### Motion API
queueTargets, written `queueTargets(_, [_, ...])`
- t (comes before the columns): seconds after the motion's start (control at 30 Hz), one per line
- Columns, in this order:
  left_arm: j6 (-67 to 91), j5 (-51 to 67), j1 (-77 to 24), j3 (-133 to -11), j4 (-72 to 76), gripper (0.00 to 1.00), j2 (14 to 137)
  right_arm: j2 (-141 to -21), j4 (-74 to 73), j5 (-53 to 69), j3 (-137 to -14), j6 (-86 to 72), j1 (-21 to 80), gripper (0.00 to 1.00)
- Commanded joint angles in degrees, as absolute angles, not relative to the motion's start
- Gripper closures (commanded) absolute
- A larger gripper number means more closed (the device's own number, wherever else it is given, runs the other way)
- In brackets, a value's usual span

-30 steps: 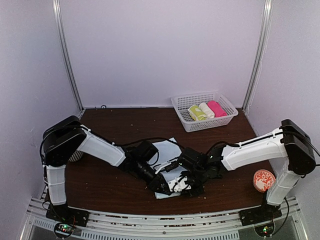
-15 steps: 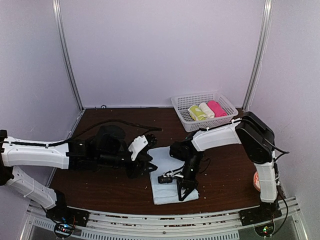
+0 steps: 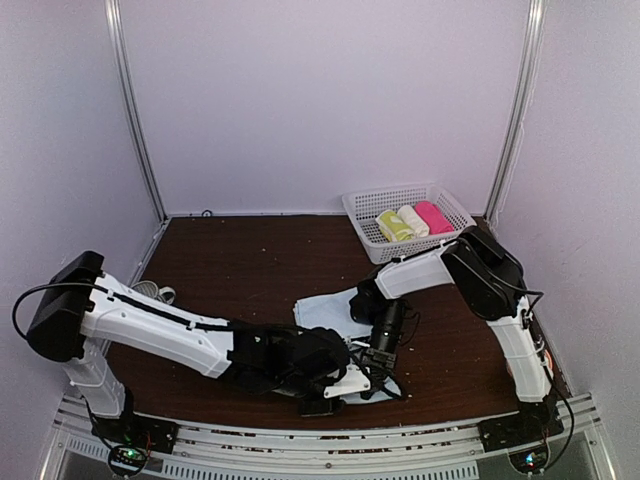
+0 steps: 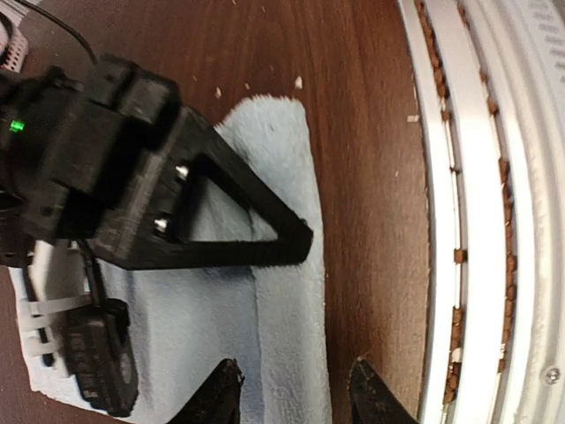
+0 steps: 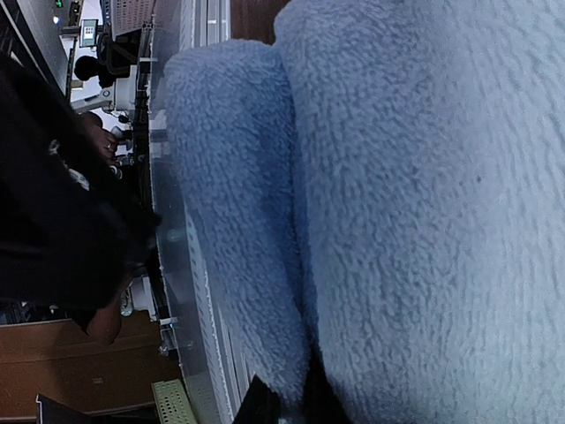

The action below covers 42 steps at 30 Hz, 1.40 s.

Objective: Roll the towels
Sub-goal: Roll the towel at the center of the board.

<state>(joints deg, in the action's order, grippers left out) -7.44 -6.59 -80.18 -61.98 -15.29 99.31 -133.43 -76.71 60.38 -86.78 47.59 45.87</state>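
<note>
Dark table (image 4: 353, 88), pale blue towel (image 4: 274, 150) at near edge; right gripper (image 5: 287, 405) pinches its fold, left gripper (image 4: 296, 397) half-wide astride it. Risk: uneven pull skews roll or drags it off.

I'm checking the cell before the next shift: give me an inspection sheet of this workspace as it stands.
Surface: brown table, speckled with crumbs.
Job's things: blue towel at centre, near edge turned over.
Clutter: patterned cup at left, mostly hidden by the left arm; basket at back right holding three rolls: yellow-green, cream, pink.
Grippers: left gripper open, astride the turned edge; right gripper shut on the blue towel.
Cables: black cable by the right gripper.
Surroundings: pale walls; metal rail along the near edge.
</note>
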Motion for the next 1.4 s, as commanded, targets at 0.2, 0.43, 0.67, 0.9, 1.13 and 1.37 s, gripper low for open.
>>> queueTargets(0.2, [-12.25, -10.45, -80.33, -67.23, -16.08, 0.67, 109.05, -134.92, -74.5, 56.19, -86.16, 47.14, 45.8, 0.96])
queueTargets(0.43, [-10.95, -6.1, -80.24, -66.26, -14.36, 0.93, 109.51, -132.93, -76.81, 57.08, -86.03, 51.01, 45.8, 0.87])
queueTargets(0.67, [-7.36, 5.12, -78.61, -64.6, -14.03, 1.0, 109.1, -119.92, -77.67, 52.9, -91.11, 49.31, 43.76, 0.62])
queueTargets(0.9, [1.54, 25.59, -69.53, -61.51, -8.64, 1.0, 109.78, -103.82, -66.19, 51.52, -96.95, 32.43, 32.04, 0.62])
queueTargets(1.13, [12.53, 47.15, -60.26, -61.38, -1.96, 1.0, 116.18, -84.44, -49.64, 55.79, -85.58, 27.58, 29.59, 0.67])
queueTargets(1.37, [16.68, 54.09, -58.35, -62.28, -1.18, 1.0, 121.73, -72.66, -47.41, 42.31, -67.19, 39.71, 43.81, 0.72])
